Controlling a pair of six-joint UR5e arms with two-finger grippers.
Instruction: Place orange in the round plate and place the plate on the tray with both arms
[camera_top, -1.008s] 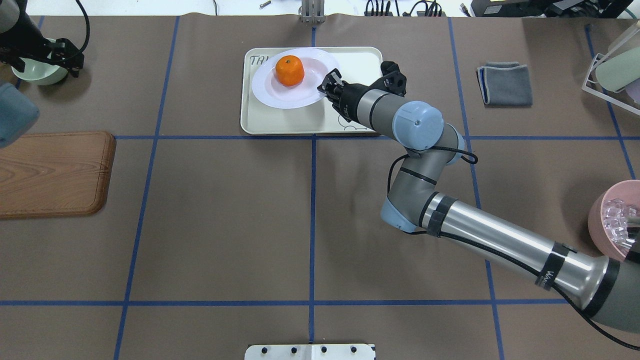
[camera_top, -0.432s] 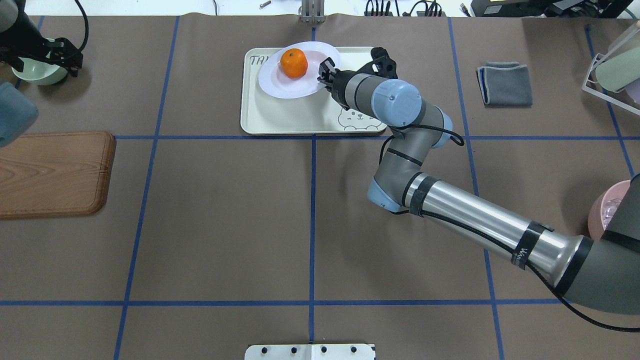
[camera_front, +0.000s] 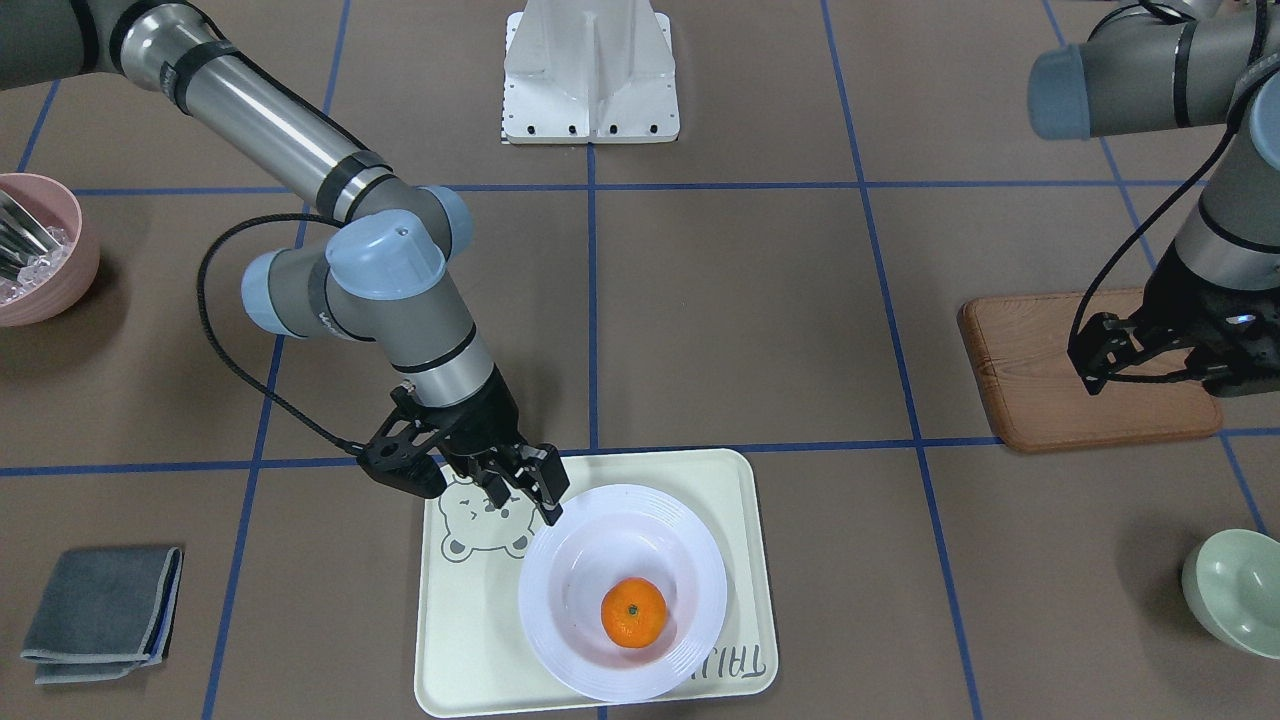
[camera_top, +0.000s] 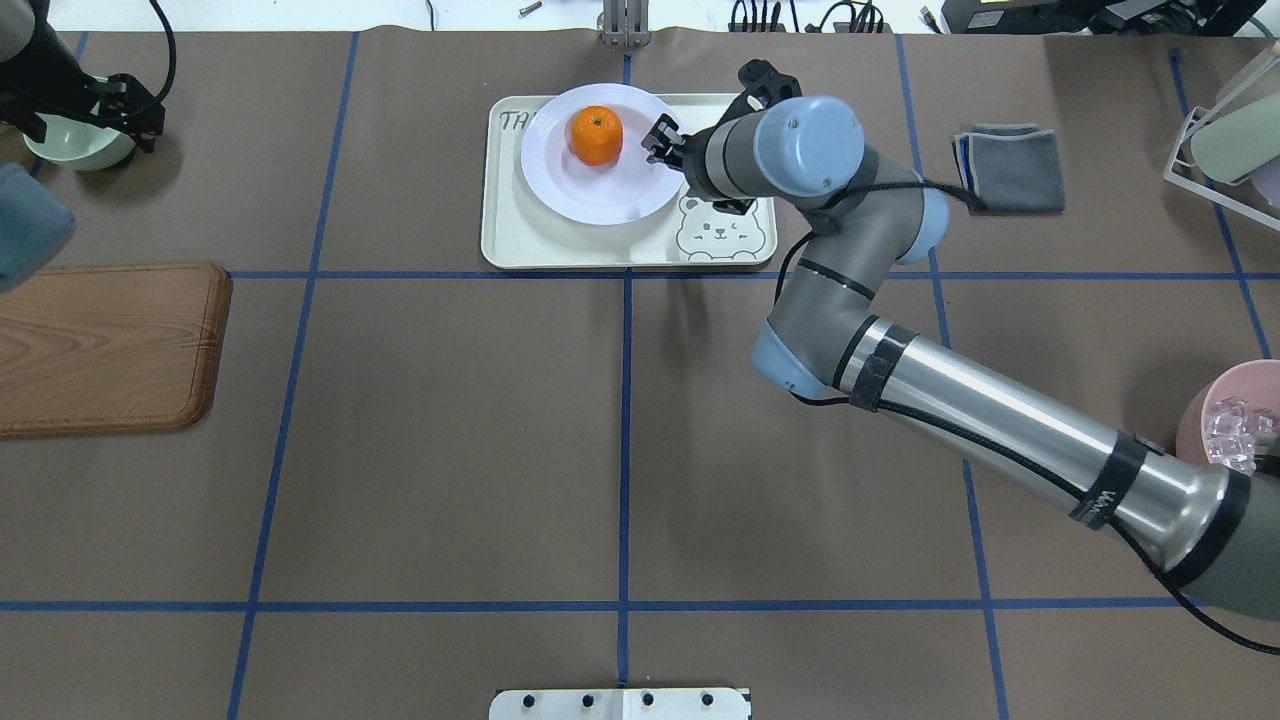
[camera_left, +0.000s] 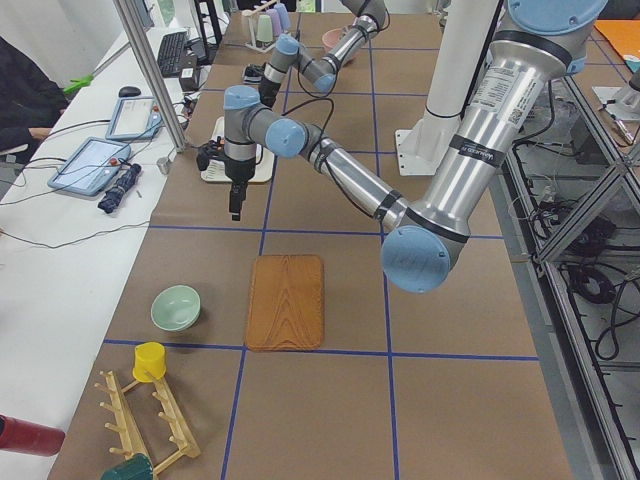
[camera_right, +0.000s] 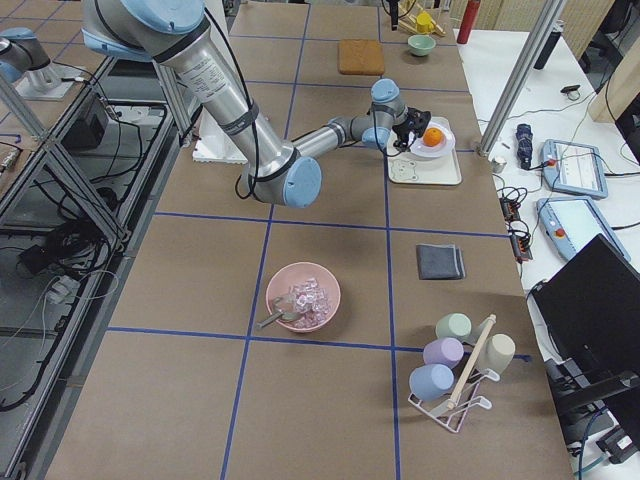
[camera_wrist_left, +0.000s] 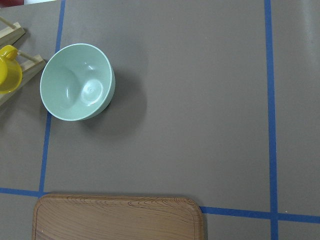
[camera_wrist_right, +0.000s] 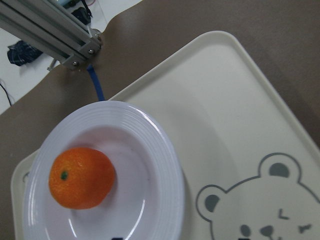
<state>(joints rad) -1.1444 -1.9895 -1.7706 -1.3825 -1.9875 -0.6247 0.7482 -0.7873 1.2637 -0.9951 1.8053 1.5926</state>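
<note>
The orange (camera_top: 596, 136) lies in the sunken centre of the round plate (camera_top: 620, 190), and both show again in the right wrist view as the orange (camera_wrist_right: 81, 177) on the plate (camera_wrist_right: 160, 165). The plate sits level over the far left part of the tray (camera_top: 560, 245), its far rim past the tray's edge; I cannot tell whether it rests or hovers. My right gripper (camera_front: 545, 505) is opening at the plate's rim on the bear-drawing side. My left gripper (camera_front: 1150, 365) hangs open and holds nothing, far off between the wooden board and the green bowl.
A brown wooden board (camera_top: 100, 345) lies at the left and a pale green bowl (camera_top: 75, 145) at the far left. A folded grey cloth (camera_top: 1010, 165) lies right of the tray, a pink bowl (camera_top: 1225, 435) at the right edge, a cup rack (camera_right: 455, 365) beyond.
The right arm has swung the plate with the orange a little right and away, and brought it from tilted to level over the tray. The bear drawing is now uncovered. The left arm is still.
</note>
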